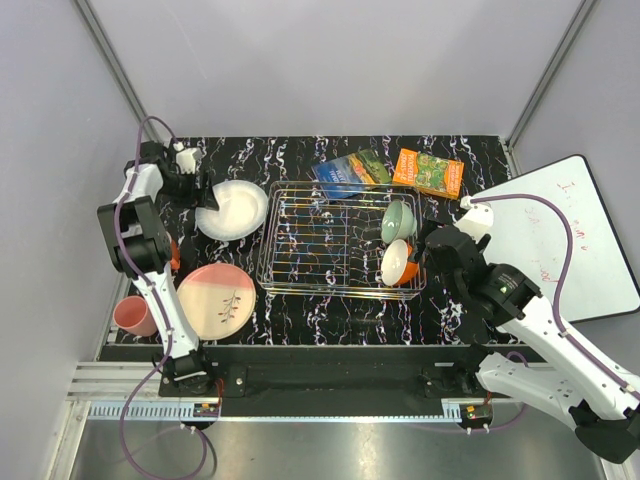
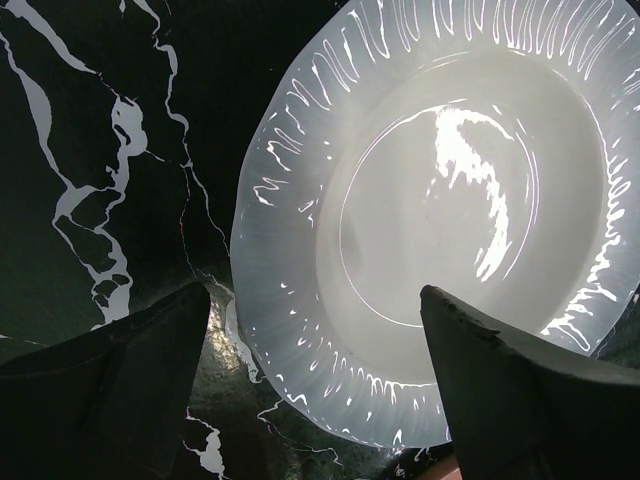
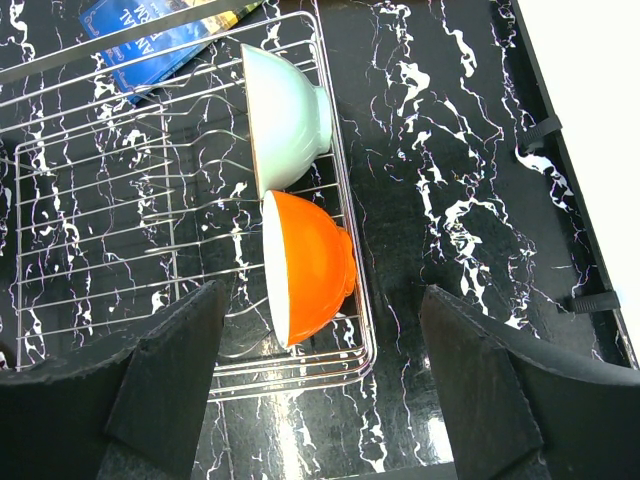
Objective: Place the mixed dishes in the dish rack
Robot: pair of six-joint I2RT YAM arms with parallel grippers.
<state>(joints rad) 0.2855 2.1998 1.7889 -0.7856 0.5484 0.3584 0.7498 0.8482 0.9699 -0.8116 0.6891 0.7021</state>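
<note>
The silver wire dish rack (image 1: pixel 330 240) stands mid-table. An orange-outside bowl (image 1: pixel 399 263) and a pale green bowl (image 1: pixel 397 220) stand on edge at its right end; both also show in the right wrist view, the orange bowl (image 3: pixel 310 265) and the green bowl (image 3: pixel 285 115). The white plate (image 1: pixel 232 210) lies flat left of the rack. My left gripper (image 1: pixel 207 197) is open at the plate's left rim (image 2: pixel 440 200). The pink-and-cream plate (image 1: pixel 215 300) lies front left, the pink cup (image 1: pixel 133 315) beside it. My right gripper (image 1: pixel 428 247) is open and empty just right of the bowls.
A blue packet (image 1: pixel 345 172) and an orange packet (image 1: pixel 428 172) lie behind the rack. A white board with red writing (image 1: pixel 560 235) lies at the right, partly over the black marbled table (image 1: pixel 460 300). Grey walls stand on three sides.
</note>
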